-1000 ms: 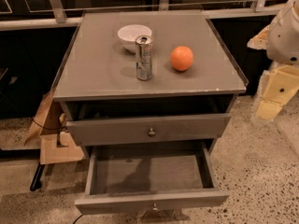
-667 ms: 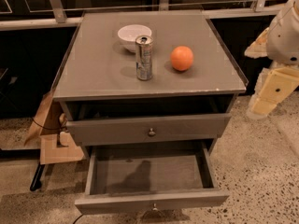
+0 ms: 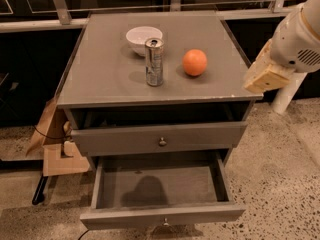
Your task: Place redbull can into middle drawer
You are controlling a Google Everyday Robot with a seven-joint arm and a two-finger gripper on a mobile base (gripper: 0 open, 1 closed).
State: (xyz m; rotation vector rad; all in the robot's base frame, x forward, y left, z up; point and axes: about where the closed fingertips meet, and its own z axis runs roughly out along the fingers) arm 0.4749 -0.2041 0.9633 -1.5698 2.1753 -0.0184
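Observation:
The redbull can (image 3: 154, 62) stands upright near the middle of the grey cabinet top (image 3: 105, 79), just in front of a white bowl (image 3: 144, 38) and left of an orange (image 3: 194, 62). The middle drawer (image 3: 125, 217) is the lower of the two; it is pulled out and nothing lies inside it. My gripper (image 3: 264, 75) hangs at the cabinet's right edge, well above the height of the top, well to the right of the can and the orange. It holds nothing that I can see.
The upper drawer (image 3: 162, 142) with its round knob sits nearly closed above the open one. Cardboard boxes (image 3: 57, 151) lie on the floor at the cabinet's left. A dark railing and glass run behind. Speckled floor lies to the right.
My arm has moved slightly down and to the left, bringing the gripper closer to the cabinet's right edge. The can, bowl, orange and drawers have not moved.

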